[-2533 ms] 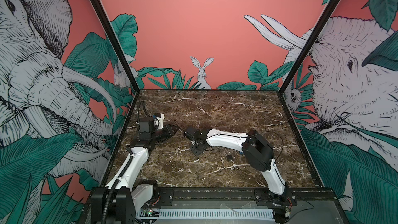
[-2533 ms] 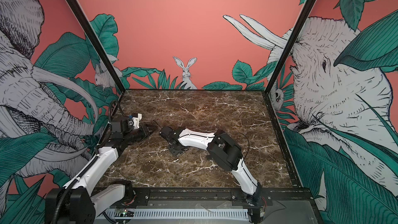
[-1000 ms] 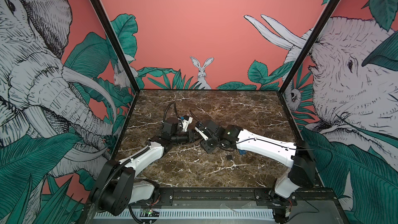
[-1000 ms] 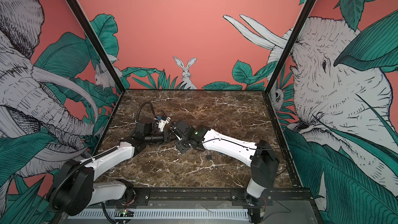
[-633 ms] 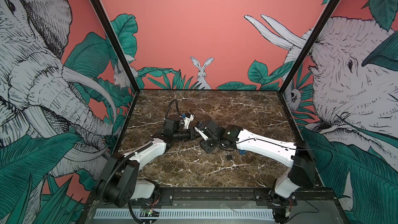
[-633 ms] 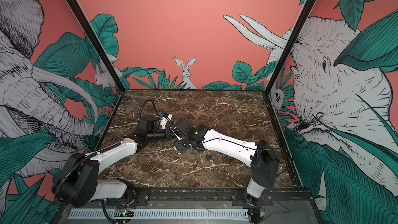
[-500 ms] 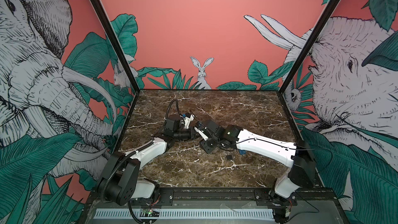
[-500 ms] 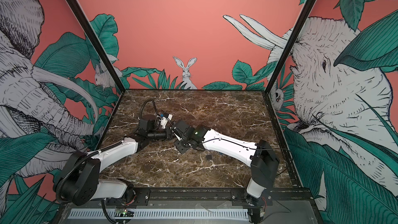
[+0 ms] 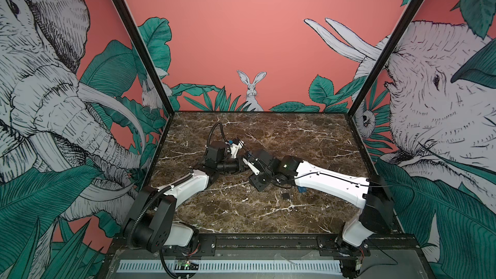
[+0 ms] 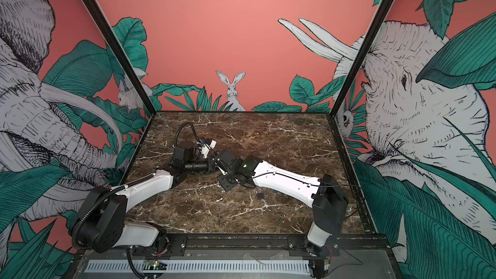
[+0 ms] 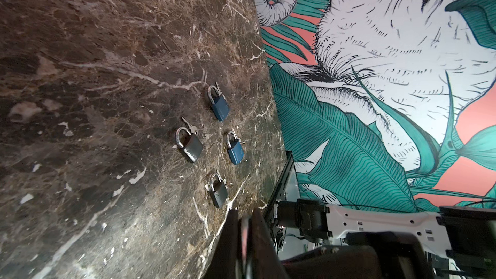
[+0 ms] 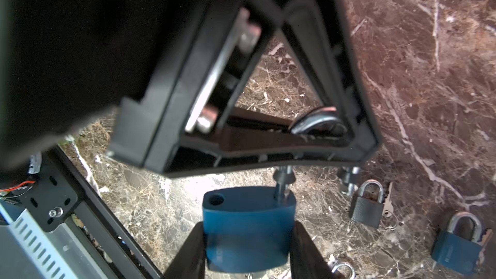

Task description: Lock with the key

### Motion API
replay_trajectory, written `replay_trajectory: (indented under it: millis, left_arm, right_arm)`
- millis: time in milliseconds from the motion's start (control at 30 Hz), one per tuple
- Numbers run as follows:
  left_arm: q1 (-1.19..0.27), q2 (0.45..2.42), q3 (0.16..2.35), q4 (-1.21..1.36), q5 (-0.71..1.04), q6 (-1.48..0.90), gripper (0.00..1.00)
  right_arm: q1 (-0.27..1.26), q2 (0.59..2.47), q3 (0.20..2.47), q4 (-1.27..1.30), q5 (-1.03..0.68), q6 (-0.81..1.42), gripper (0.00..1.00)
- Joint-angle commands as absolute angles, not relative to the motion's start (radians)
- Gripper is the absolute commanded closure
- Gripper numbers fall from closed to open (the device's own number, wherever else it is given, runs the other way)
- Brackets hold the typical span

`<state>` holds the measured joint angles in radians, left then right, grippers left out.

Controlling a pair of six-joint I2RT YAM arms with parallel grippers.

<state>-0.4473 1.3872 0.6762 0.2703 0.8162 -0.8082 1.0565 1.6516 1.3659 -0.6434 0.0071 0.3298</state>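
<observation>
Top views, arms: both your arms reach into the middle of the marble table, with the left gripper and the right gripper nose to nose.
Top views, lock: it's too small and too buried between the two grippers to make out here.
Left wrist, grip: your left fingers are pressed together, with only a thin strip of metal showing between them.
Left wrist, table: four spares lie apart in a loose cluster. There's a grey padlock with a loose key poking out behind it, a second grey padlock, a blue spare and a second blue spare.
Right wrist, grip: your right gripper is clamped on both flanks of the blue padlock, holding it off the table.
Right wrist, shackle: the shackle has one leg seated in the body, and the other hole is empty. Its arc runs up into the left gripper, which pinches it.
Right wrist, key: the held lock's underside is hidden, so you can't tell whether a key sits in it.
</observation>
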Motion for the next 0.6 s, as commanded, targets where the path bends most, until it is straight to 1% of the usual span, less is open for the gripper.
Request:
replay_trajectory:
  millis: [0, 100, 133, 167, 200, 233, 300, 367, 467, 567]
  left_arm:
    - [-0.451, 1.401, 0.68, 0.29, 0.805, -0.794, 1.0]
    - [-0.451, 1.401, 0.67, 0.318, 0.804, -0.814, 1.0]
    - [-0.451, 1.399, 0.665, 0.329, 0.802, -0.824, 1.0]
    - [-0.451, 1.397, 0.662, 0.337, 0.797, -0.833, 1.0]
    - [-0.451, 1.393, 0.657, 0.349, 0.791, -0.846, 1.0]
    - [-0.451, 1.389, 0.652, 0.366, 0.786, -0.861, 1.0]
    - [-0.451, 1.377, 0.644, 0.384, 0.764, -0.887, 1.0]
    - [-0.451, 1.362, 0.638, 0.39, 0.731, -0.907, 1.0]
    - [-0.451, 1.335, 0.625, 0.407, 0.675, -0.925, 1.0]
    - [-0.451, 1.317, 0.628, 0.409, 0.652, -0.938, 1.0]
  right_arm:
    - [1.057, 1.61, 1.372, -0.596, 0.0, 0.322, 0.93]
    - [1.057, 1.609, 1.358, -0.58, 0.005, 0.328, 0.94]
    - [1.057, 1.61, 1.351, -0.572, 0.003, 0.333, 0.91]
    - [1.056, 1.61, 1.345, -0.565, 0.0, 0.337, 0.81]
    - [1.054, 1.58, 1.337, -0.555, -0.002, 0.345, 0.69]
    - [1.049, 1.571, 1.325, -0.544, -0.014, 0.351, 0.62]
    - [1.033, 1.545, 1.292, -0.514, -0.048, 0.367, 0.51]
    - [1.005, 1.497, 1.232, -0.461, -0.092, 0.397, 0.48]
    - [0.936, 1.4, 1.099, -0.295, -0.223, 0.459, 0.48]
    - [0.874, 1.315, 0.966, -0.118, -0.312, 0.524, 0.45]
